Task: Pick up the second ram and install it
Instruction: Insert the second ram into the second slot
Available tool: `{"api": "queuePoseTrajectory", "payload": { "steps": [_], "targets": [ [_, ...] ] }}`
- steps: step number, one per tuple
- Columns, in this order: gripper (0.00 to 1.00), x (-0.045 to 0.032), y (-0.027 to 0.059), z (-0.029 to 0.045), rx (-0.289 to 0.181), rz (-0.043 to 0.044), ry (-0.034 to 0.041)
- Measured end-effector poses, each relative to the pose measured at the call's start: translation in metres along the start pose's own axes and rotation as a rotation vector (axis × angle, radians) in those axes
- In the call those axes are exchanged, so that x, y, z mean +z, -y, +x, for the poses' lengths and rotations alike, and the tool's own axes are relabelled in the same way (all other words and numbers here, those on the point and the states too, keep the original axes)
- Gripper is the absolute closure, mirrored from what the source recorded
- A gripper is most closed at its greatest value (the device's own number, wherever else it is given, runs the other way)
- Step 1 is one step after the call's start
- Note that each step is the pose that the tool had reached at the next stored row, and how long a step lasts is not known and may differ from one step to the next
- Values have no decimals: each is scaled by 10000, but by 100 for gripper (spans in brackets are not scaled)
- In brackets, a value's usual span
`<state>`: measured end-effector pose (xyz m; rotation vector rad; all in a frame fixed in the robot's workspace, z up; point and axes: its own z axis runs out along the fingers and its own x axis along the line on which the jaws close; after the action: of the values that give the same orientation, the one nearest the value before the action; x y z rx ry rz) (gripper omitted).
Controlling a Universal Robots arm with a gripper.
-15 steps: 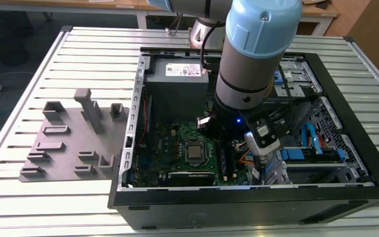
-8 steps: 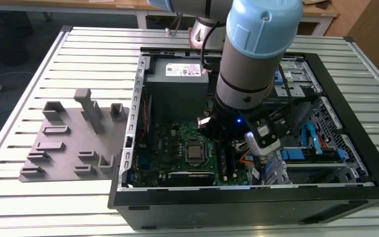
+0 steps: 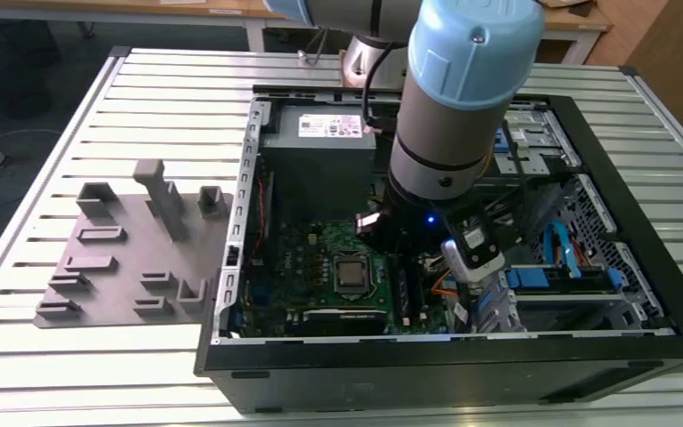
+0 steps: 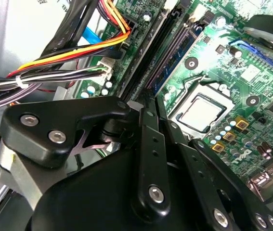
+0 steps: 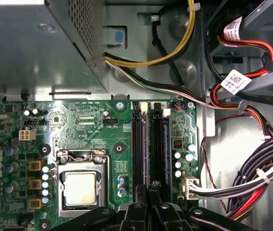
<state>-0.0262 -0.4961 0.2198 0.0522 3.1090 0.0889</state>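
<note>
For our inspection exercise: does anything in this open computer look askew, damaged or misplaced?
Nothing stands out. The green motherboard sits flat, the tied cable bundles lie clear of the long black memory slots, where the black gripper hangs.

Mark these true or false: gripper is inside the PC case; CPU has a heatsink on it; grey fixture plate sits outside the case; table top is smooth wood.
1. The gripper is inside the open computer case, over the motherboard. True.
2. The CPU has a heatsink on it. False: its metal lid is bare.
3. The grey fixture plate sits outside the case, at the exterior view's left. True.
4. The table top is smooth wood. False: it is slatted metal.
</note>
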Motion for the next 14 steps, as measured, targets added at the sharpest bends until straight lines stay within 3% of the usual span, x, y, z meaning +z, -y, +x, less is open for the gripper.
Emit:
{"api": "queuePoseTrajectory", "payload": {
  "steps": [14],
  "targets": [
    [89, 20, -15, 1, -4, 0, -1]
  ]
}}
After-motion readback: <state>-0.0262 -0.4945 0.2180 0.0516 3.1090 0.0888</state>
